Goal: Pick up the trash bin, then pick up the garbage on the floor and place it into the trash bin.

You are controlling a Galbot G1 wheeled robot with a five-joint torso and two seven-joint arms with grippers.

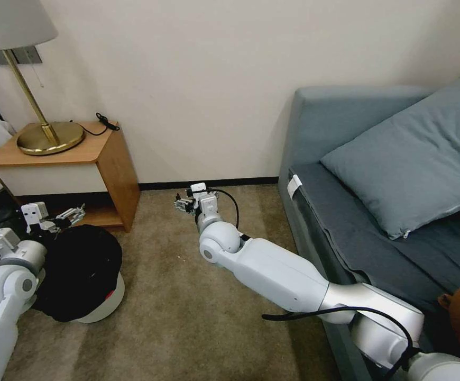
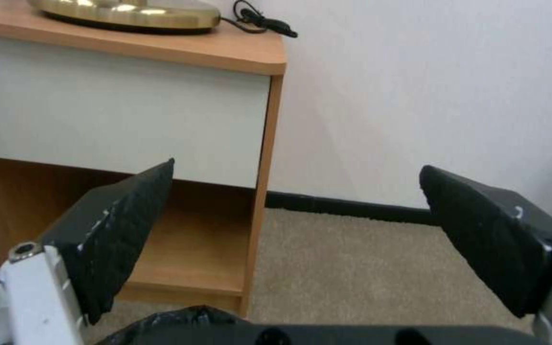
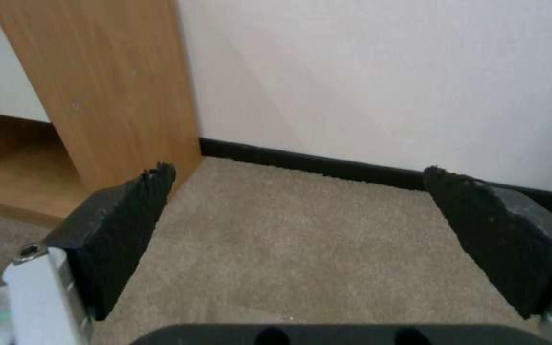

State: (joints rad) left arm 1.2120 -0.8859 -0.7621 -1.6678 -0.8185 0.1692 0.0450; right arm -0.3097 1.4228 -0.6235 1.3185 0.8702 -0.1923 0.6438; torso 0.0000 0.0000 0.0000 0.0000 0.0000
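White right arm outstretched low, right tool [image 1: 183,203] spread over carpet [image 1: 187,317]

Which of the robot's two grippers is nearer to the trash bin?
The left. The left gripper hovers open just above the far rim of the trash bin, by the nightstand. The right gripper is open over bare carpet, well off to the bin's right.

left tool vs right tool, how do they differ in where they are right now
The left tool hovers over the trash bin beside the nightstand; the right tool reaches out over bare carpet toward the baseboard. Both are open and hold nothing.
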